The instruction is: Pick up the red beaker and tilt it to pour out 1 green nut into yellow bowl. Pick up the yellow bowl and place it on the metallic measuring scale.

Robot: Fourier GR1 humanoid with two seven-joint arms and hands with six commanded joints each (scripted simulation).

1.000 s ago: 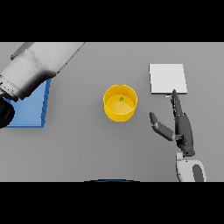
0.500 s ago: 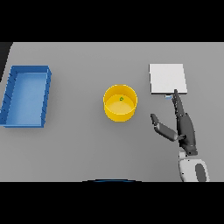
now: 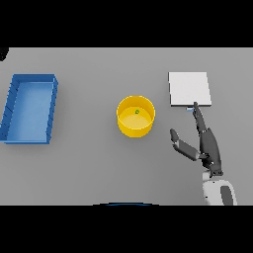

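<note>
The yellow bowl [image 3: 135, 116] stands upright on the grey table [image 3: 99, 158], its round mouth facing up, so it has no long axis to speak of. Inside it, toward the far side of its floor, lies one small green nut [image 3: 137, 111]. To the right of the bowl and a little farther back lies the metallic measuring scale [image 3: 189, 89], a flat pale square plate, apart from the bowl with bare table between them. The right hand [image 3: 205, 143] is to the right of the bowl and nearer, fingers straight and pointing toward the scale's near edge, thumb spread out toward the bowl, holding nothing. Well left of the bowl sits a blue tray [image 3: 29, 108], its long axis running front to back.
</note>
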